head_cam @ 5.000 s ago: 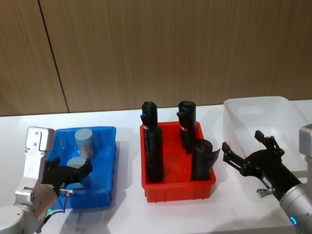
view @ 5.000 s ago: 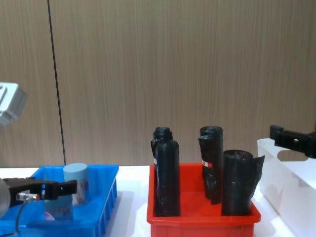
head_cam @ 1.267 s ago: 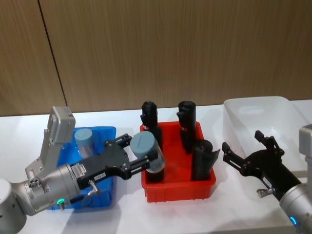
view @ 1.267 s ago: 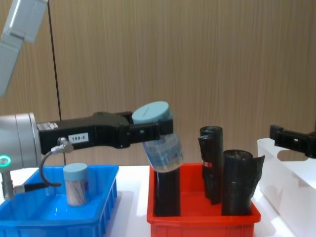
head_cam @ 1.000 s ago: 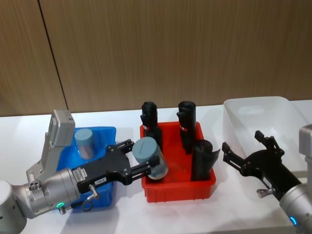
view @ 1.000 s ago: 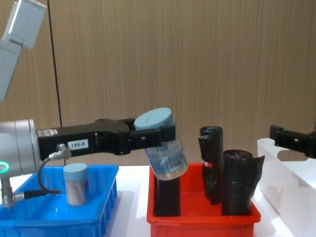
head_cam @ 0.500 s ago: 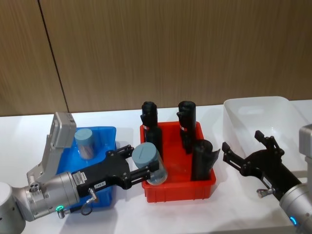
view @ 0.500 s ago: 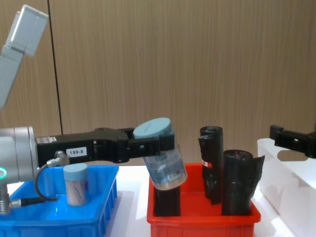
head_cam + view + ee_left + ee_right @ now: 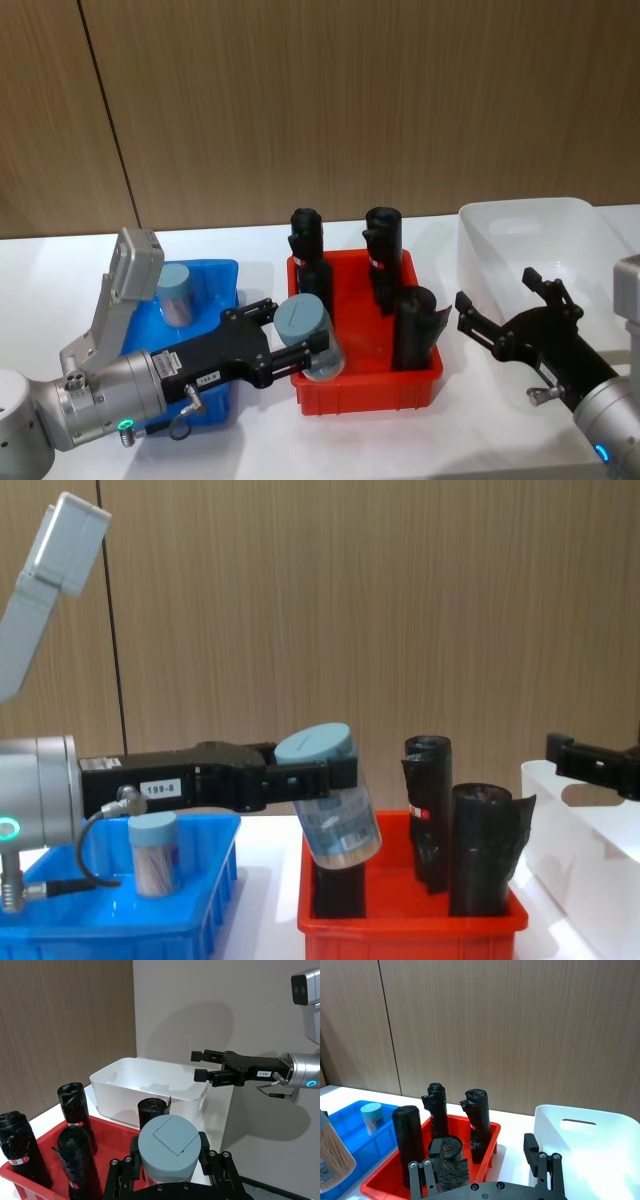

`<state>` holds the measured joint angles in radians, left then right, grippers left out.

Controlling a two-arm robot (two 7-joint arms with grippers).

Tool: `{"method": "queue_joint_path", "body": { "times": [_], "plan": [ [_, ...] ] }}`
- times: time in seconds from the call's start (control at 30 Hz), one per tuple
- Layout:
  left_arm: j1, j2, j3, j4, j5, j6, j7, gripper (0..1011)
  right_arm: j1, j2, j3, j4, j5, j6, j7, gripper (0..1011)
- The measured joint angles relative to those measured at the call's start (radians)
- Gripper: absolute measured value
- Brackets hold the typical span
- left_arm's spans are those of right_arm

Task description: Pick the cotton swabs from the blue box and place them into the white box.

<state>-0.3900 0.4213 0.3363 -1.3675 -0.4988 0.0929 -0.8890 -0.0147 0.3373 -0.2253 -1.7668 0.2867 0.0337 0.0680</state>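
Blue-lidded swab jar [image 9: 303, 330] over the red bin [image 9: 380, 393]

My left gripper [image 9: 300, 345] pinches it, tilted, at the near left corner. A second jar [image 9: 178, 295] stands in the blue box [image 9: 215, 272]. Right gripper [image 9: 500, 292] hangs spread near the white box [image 9: 520, 215].

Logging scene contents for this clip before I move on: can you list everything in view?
cotton swabs: two jars, clear with pale blue lids; one standing in the blue box, one tilted above the red bin's front-left.
blue box: one, blue, table's left.
red bin: one, red, centre.
black rolls: four, black, upright in the red bin.
white box: one, white, right.
table: one, white.
left tool: black, shut on the tilted jar.
right tool: black, open, by the white box's left rim.
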Motion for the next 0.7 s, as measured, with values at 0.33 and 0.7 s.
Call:
{"method": "queue_joint_path", "body": {
  "times": [0.33, 0.7],
  "plan": [
    [-0.003, -0.001, 0.002, 0.001, 0.002, 0.004, 0.001, 660, 0.002, 0.008, 0.002, -0.003, -0.015, 0.013, 0.038, 1002],
    [-0.004, -0.001, 0.003, 0.001, 0.003, 0.006, 0.001, 660, 0.017, 0.034, 0.008, -0.012, -0.018, 0.071, 0.148, 1001]
  ]
}}
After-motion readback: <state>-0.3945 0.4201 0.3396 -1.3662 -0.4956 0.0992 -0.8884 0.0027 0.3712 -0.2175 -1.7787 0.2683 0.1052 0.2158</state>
